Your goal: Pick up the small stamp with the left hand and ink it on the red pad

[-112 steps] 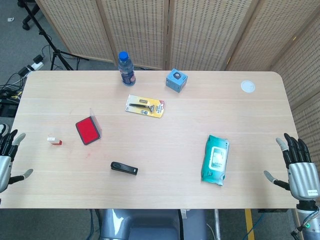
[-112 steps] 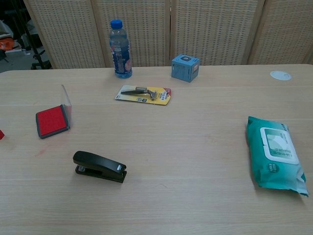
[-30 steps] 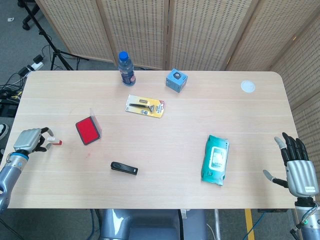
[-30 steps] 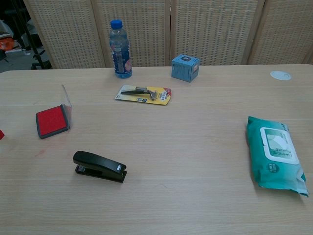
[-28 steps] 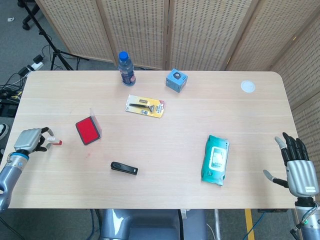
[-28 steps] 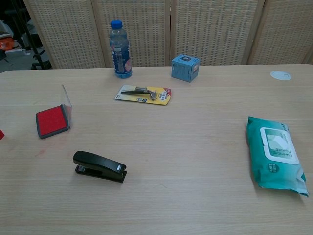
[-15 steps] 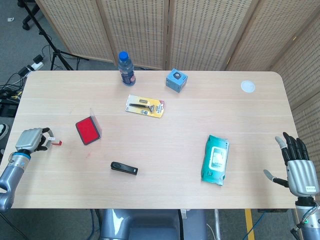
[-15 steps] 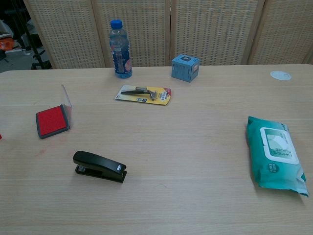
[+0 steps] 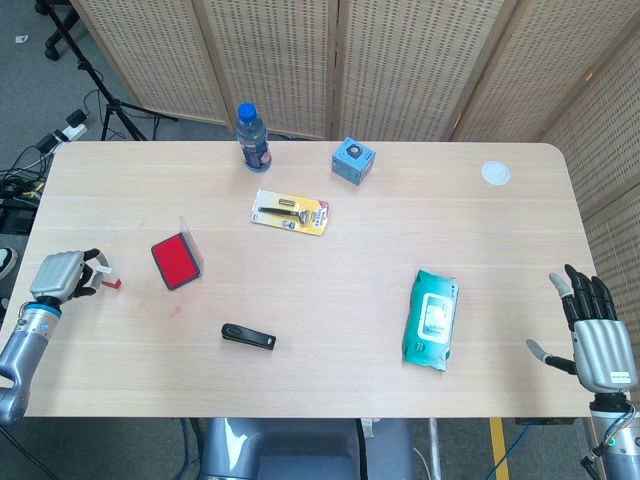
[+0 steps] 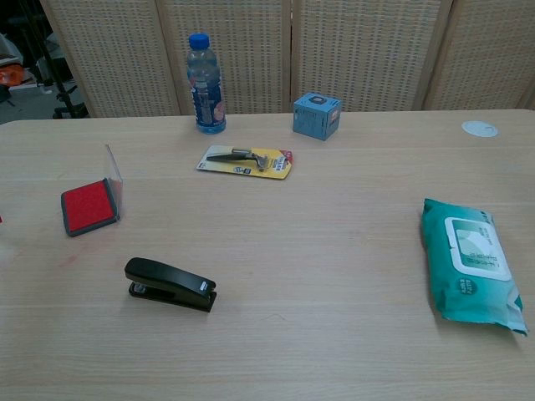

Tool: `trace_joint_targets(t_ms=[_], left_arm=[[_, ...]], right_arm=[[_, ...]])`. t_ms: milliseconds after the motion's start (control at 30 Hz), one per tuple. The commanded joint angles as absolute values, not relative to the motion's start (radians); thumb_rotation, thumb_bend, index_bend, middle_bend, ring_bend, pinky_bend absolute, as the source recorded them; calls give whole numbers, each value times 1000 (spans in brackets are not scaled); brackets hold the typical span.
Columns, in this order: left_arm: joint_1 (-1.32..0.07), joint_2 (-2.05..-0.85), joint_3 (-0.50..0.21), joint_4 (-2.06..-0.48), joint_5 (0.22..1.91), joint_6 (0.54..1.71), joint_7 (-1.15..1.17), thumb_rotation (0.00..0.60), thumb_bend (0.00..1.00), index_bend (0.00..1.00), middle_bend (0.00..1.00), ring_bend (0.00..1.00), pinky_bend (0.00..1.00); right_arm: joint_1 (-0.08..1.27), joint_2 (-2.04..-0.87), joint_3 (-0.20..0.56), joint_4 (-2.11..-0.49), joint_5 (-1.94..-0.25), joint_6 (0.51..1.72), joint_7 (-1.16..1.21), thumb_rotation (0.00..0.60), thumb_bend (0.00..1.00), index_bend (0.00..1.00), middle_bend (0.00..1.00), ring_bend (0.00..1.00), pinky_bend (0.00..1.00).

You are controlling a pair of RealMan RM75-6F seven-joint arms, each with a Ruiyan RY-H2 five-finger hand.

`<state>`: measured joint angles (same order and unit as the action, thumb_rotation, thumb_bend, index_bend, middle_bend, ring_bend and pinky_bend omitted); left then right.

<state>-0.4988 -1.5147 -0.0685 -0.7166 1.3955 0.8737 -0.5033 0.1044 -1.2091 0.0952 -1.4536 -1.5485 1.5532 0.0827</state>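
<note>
Table (image 9: 330, 300), near-left edge: left hand (image 9: 58, 276) curled round small stamp (image 9: 108, 279), fingers pinching it; stamp looks barely off the wood, can't tell for sure. Red pad (image 9: 175, 262) just right of it, lid up on its right side. Right hand (image 9: 598, 335) idle, fingers apart, far right. Advice: lift w/ firm pinch, keep stamp face down, come over pad from left, avoid lid, press flat.
</note>
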Motion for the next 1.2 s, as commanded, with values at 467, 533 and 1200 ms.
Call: trace_joint_targets(t_ms=[467, 533, 1200], left_arm=[[-545, -1651, -137, -678, 1447, 1118, -577, 600, 551, 621, 1000, 1000, 992], [-552, -1674, -139, -661, 1442, 1108, -581, 600, 552, 621, 1000, 1000, 992], [-587, -1857, -124, -402, 1426, 1029, -652, 600, 567, 622, 1000, 1000, 992]], right_arm=[[113, -1207, 96, -1450, -1536, 1529, 94, 600, 0, 0, 0, 0, 0], [114, -1206, 99, -1448, -1530, 1524, 100, 600, 0, 0, 0, 0, 0], [123, -1193, 107, -1438, -1500, 1491, 151, 600, 0, 0, 0, 0, 0]])
